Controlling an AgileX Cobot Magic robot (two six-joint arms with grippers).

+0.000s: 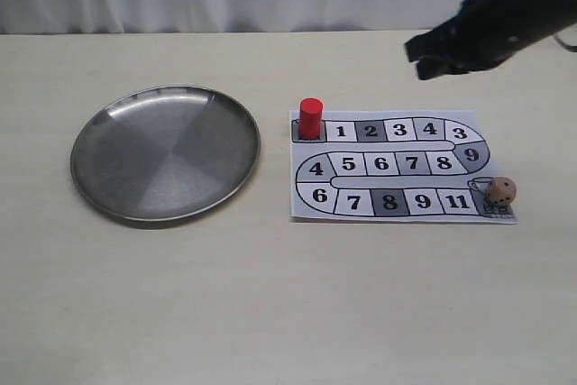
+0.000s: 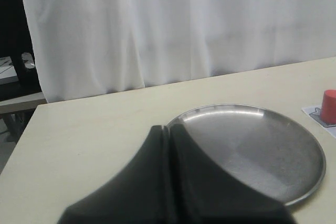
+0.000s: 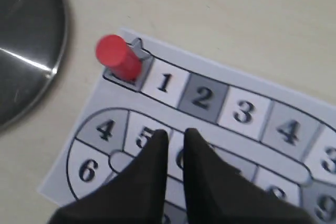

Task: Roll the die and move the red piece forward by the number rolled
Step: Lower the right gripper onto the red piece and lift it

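Note:
The red piece (image 1: 310,118) stands upright on the start square at the top left of the printed number board (image 1: 383,144), just before square 1; the right wrist view also shows this red piece (image 3: 118,56). The die (image 1: 503,190) rests on the board's bottom right corner, beside square 11. My right gripper (image 1: 420,55) hovers above and behind the board's right part. Its fingers are a narrow gap apart, open and empty, right gripper (image 3: 175,132) behind squares 3 and 4. My left gripper (image 2: 169,128) is shut and empty and held up away from the steel plate (image 2: 252,140).
A round steel plate (image 1: 165,152) lies left of the board with nothing in it. A white curtain hangs behind the table's far edge. From the left wrist view the red piece (image 2: 329,106) shows beyond the plate.

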